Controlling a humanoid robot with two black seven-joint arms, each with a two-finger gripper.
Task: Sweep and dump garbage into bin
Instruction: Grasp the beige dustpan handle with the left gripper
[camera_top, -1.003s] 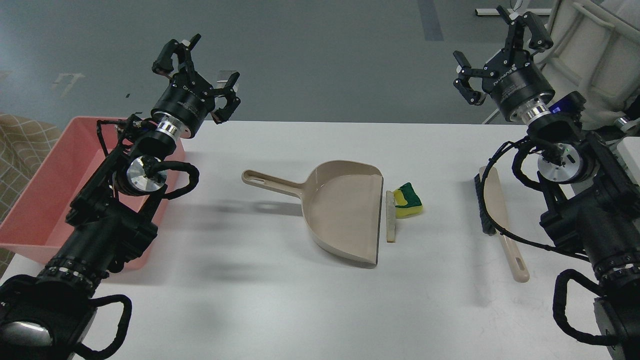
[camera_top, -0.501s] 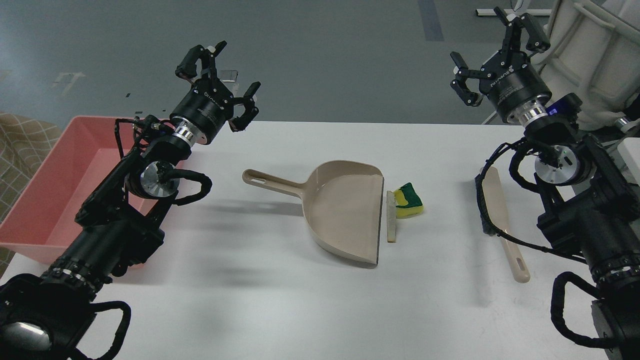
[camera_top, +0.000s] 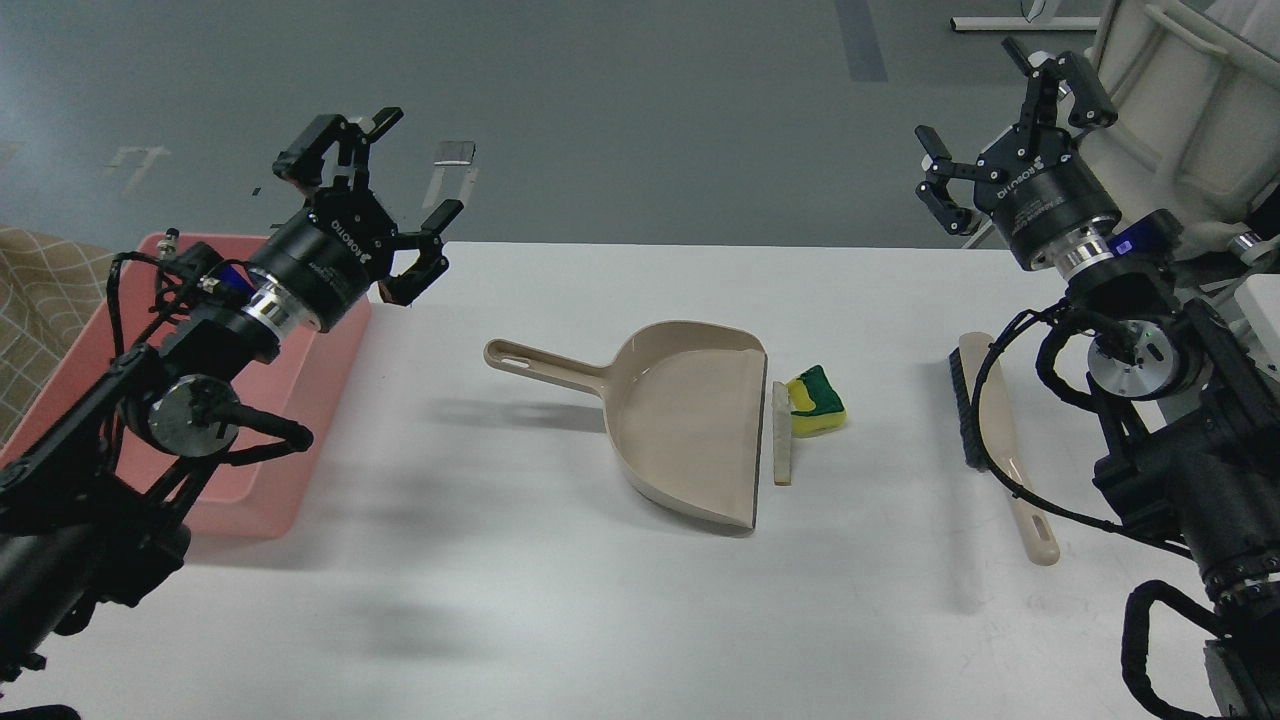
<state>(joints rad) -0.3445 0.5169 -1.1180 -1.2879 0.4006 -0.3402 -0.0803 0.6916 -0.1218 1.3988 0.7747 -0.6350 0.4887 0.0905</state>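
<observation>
Where the white counter (camera_top: 560, 620) lies nearest us, we log bare surface only.

Item: beige brush (camera_top: 995, 440) with black bristles, lying flat at our right, handle end toward us, bristles along its left edge, partly crossed by our right arm's cable.

Item: beige dustpan (camera_top: 690, 420), centre of the counter, flat, open lip facing right, long handle pointing left and away.

Item: bread slice (camera_top: 781, 433), white with tan crust, seen edge-on, lying just beside the dustpan's lip and parallel to it; whether it touches the lip we cannot tell.

Item: yellow sponge (camera_top: 817, 402) with dark green scouring layer, immediately right of the bread slice at its far end, resting against it. Both pieces of garbage sit on the counter, outside the dustpan and well apart from the bin.

Item: pink bin (camera_top: 250, 495), at the counter's left edge, largely hidden behind our left arm; contents not visible.

Item: our left gripper (camera_top: 385, 190), raised above the bin's far right corner, jaws spread, holding nothing.

Item: our right gripper (camera_top: 1000, 125), raised beyond the counter's far right, above the brush, jaws spread, holding nothing.
</observation>
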